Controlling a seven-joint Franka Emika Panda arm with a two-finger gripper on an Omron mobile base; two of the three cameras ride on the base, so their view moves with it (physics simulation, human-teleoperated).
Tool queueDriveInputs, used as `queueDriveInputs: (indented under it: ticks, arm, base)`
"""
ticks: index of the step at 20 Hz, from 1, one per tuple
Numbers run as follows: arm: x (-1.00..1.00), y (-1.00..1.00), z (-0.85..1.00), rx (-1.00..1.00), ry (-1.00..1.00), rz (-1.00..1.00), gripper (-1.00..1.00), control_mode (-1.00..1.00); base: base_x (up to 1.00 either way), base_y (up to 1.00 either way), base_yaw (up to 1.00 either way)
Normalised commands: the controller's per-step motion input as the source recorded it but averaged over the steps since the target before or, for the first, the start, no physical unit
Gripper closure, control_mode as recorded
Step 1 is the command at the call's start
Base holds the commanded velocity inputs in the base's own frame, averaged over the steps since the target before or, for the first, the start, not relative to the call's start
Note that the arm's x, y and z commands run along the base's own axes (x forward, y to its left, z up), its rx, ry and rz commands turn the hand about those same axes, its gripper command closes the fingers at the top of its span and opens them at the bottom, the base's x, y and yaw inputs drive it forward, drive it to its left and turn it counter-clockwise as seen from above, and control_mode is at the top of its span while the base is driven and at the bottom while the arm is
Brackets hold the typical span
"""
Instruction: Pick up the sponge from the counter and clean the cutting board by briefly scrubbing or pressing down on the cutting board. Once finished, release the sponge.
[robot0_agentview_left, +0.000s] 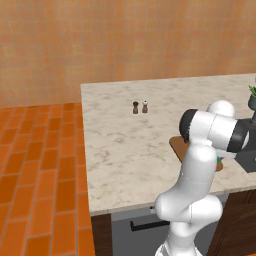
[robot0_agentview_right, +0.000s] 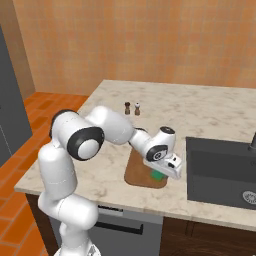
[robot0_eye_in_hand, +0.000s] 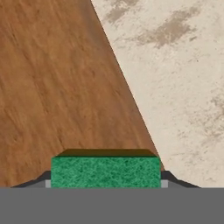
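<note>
1. In the hand view, the sponge (robot0_eye_in_hand: 106, 171) sits at the bottom centre of the frame, a green block with a darker top edge, clamped between the two dark fingertips (robot0_eye_in_hand: 39, 180) of the pincer (robot0_eye_in_hand: 106, 183), one tip pressing on each side.
2. Above the sponge in that view, the brown cutting board (robot0_eye_in_hand: 57, 83) fills the left and centre of the frame; its edge runs on a slant from the top centre down to the lower right, with pale marbled bench (robot0_eye_in_hand: 179, 74) beyond it on the right.
3. In the right base view, the pincer (robot0_agentview_right: 159, 173) hangs low over the lower right part of the cutting board (robot0_agentview_right: 137, 172), just right of the frame's centre, and a green sliver of the sponge (robot0_agentview_right: 158, 175) shows beneath the white hand. Whether the sponge touches the wood cannot be told.
4. The board lies near the front edge of the bench (robot0_agentview_right: 200, 107). The dark sink (robot0_agentview_right: 220, 172) is just beside it, to the right in the frame.
5. Two small shakers (robot0_agentview_right: 132, 108) stand together on the bench, above the board in the frame and well apart from it.
6. In the left base view, the arm covers most of the cutting board (robot0_agentview_left: 178, 145) at centre right; open bench (robot0_agentview_left: 125, 140) spreads to its left.
</note>
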Motion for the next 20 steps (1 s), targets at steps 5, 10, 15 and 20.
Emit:
queueDriveInputs:
  ticks: [5,10,15,20]
  arm:
    - [-0.05,0.47,-0.61,-0.01,-0.01,0.00,1.00,-1.00]
    - [-0.07,0.70,0.01,-0.01,0.00,0.02,1.00,-1.00]
    - [-0.09,0.47,-0.12,0.00,0.00,0.02,1.00,-1.00]
    - [0.12,0.07,-0.63,0.00,-0.05,0.00,1.00,-1.00]
  base:
    - [0.00,0.00,0.00]
    - [0.00,0.00,0.00]
    - [0.00,0.00,0.00]
    - [0.00,0.00,0.00]
